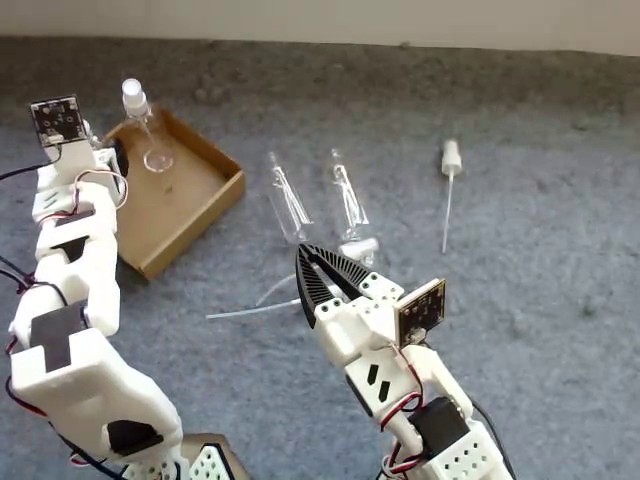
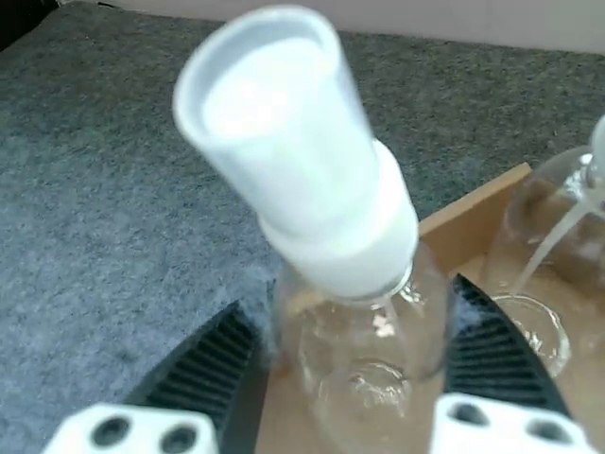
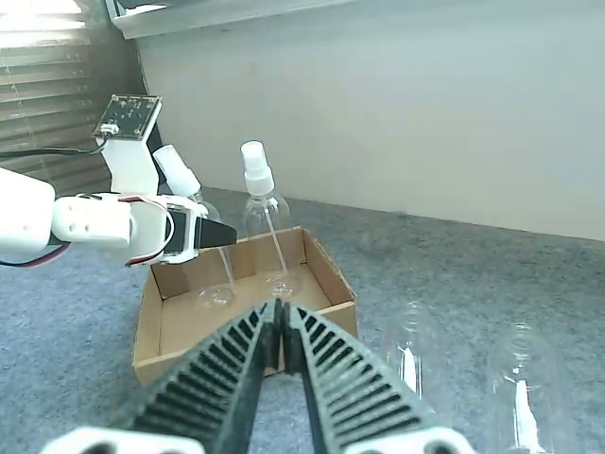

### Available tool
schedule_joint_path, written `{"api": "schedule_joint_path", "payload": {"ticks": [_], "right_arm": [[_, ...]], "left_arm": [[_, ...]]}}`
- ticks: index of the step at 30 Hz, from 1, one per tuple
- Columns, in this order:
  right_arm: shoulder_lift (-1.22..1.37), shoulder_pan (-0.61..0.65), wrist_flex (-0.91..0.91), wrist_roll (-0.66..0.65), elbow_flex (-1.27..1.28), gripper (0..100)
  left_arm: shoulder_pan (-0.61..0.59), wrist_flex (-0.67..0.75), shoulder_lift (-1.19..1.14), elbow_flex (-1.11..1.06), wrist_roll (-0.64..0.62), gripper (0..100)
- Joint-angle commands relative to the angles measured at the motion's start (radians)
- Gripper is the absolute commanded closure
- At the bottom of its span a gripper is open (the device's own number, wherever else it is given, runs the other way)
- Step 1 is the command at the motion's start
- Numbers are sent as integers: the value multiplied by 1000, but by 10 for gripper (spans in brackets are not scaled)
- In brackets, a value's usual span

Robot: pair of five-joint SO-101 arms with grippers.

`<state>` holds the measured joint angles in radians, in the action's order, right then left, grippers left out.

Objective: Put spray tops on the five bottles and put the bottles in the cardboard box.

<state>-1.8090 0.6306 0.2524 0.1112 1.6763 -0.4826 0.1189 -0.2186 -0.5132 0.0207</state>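
Grey felt-like matting [image 1: 540, 300] covers the whole table, with a pale wall behind it. My left gripper [image 2: 354, 303] is clamped around a clear plastic bottle with a white spray top [image 2: 354, 378]. The jaws press on either side of the body and the bottle leans over quite a bit. It hangs at the corner of the shallow brown cardboard box [image 1: 200, 230] nearest the left arm, and from the wrist cam its base looks to be over the box floor, right by the wall. A second capped clear bottle [image 3: 263, 213] stands upright inside the box, just beside the held one.

My right gripper [image 3: 281, 312] is pinched shut on nothing, parked outside the box. Near it two capless clear bottles [image 1: 288, 200] [image 1: 350, 205] lie on their sides, a little way off the box's open side. A loose white spray top with a long dip tube [image 1: 450, 160] lies beyond those, well apart from the box. Two more thin white tubes lie by the right gripper.

So I reckon I'm mid-drop on bottle two of five. My plan is to straighten the wrist first so the bottle goes down base-flat, because at this lean it'll just topple. I'd keep it off the wall and off the standing bottle, since one nudge could knock that over. Once it's touching the box floor I'd spread the jaws wide and pull straight up past the cap.
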Motion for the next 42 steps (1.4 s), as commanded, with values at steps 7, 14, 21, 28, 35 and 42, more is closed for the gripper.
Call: {"api": "schedule_joint_path", "payload": {"ticks": [7,14,21,28,35,42], "right_arm": [[-13,4,2,-6,136,993],[-13,4,2,-8,136,993],[-13,4,2,-8,136,993],[-13,4,2,-8,136,993],[-13,4,2,-8,136,993],[-13,4,2,-8,136,993]], "left_arm": [[-25,18,7,47,54,818],[-24,23,15,-21,55,730],[-25,18,16,-27,55,726],[-27,18,18,-27,55,726],[-36,17,125,-97,55,726],[-36,17,197,-171,55,726]]}}
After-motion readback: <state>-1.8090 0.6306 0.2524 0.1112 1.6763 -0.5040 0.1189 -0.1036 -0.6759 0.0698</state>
